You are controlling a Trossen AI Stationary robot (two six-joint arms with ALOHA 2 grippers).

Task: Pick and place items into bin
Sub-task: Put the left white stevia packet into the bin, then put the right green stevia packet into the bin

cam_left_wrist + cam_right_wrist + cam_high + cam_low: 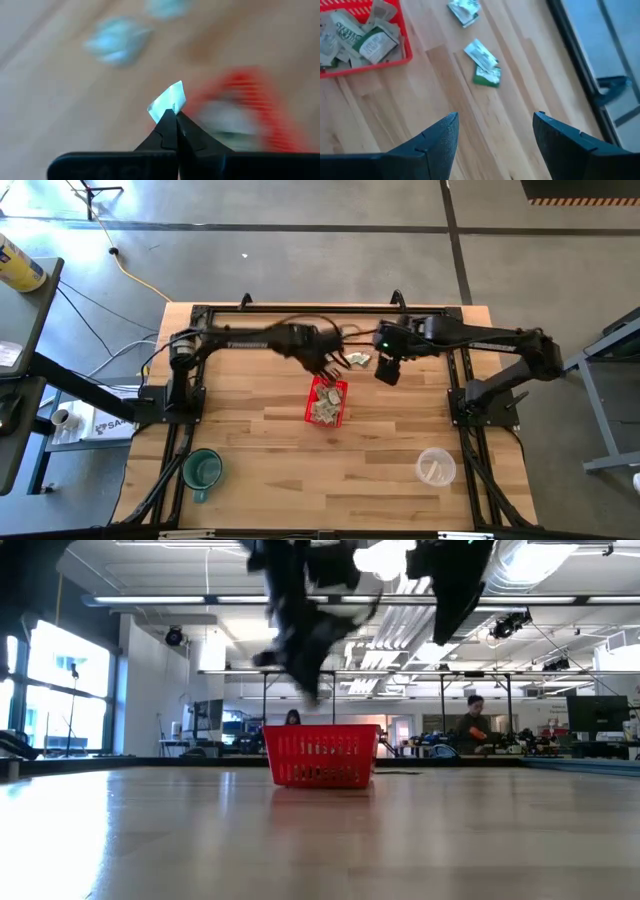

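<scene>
The red basket [327, 402] stands mid-table with several pale-green-and-white slips [367, 42] lying in it. My left gripper [328, 365] hangs just beyond the basket's far end, raised off the table and shut on one slip [170, 99]. Beyond the basket, loose slips [358, 360] lie flat on the wood; at least three of them [482, 62] [464, 11] show in the right wrist view. Above and to the right of them my right gripper [495, 130] is open with nothing between its fingers. In the low view the basket [322, 755] rests on its base, with the blurred arms above it. My left gripper pinches the slip by its lower edge [169, 111] between its two fingertips [176, 125]. The fingers point steeply down. The slip sticks out past the tips, lifted clear of the table and close to the basket [252, 107].
A green mug [203, 470] stands near the front left and a clear plastic cup [435, 467] near the front right. Black frame rails [320, 310] run along the table's far edge and sides. Bare wood lies between the basket and the front edge.
</scene>
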